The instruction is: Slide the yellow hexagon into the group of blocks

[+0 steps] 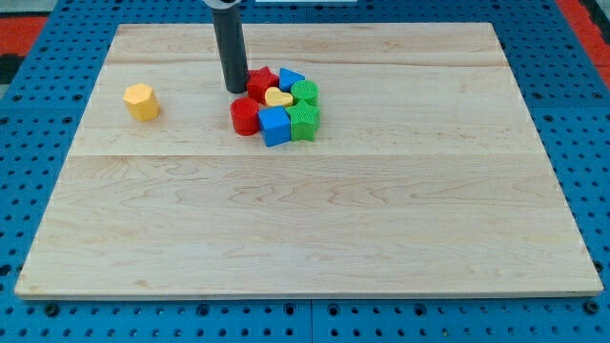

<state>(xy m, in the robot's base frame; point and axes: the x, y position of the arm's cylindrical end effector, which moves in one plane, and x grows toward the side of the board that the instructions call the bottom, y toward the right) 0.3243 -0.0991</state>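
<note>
- Fingers: none on this rig; my tip [235,90] touches nothing, just left of the block group [278,110].
- Approach step: yellow hexagon [141,101] sits well apart on the surface [305,219].
- Next, I judge: circle to its left, push rightward.

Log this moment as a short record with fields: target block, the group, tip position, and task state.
target: yellow hexagon, alone at the view's left, apart from all other blocks
group: cluster at upper centre: red star, yellow heart, blue block, two green blocks, red cylinder, blue cube
tip: my tip sits at the cluster's left edge, beside the red star, well right of the hexagon
board: wooden board
task state: hexagon not yet in the group
</note>
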